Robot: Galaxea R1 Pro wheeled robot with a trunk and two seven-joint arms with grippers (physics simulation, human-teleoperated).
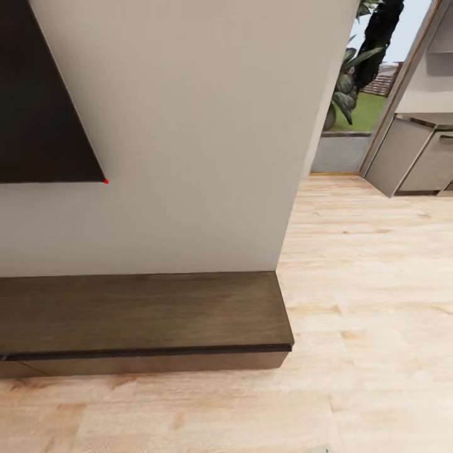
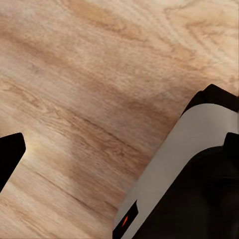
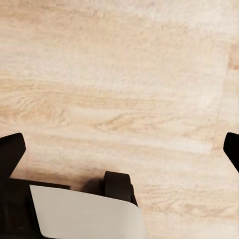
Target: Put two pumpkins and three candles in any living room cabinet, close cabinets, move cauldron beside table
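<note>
Facing the cabinet's [image 1: 138, 314] right end, we see its fronts shut. Both grippers hang spread and empty above the plank floor [image 1: 371, 302].

From the head we look down at the long low dark brown wood cabinet [image 1: 145, 314]; both wrist views face the light wood plank floor [image 1: 377, 283] closely

Light wood plank floor [image 2: 89, 74]; white-and-black robot body [image 2: 189, 169] over it.

No legible text or labels anywhere
</note>
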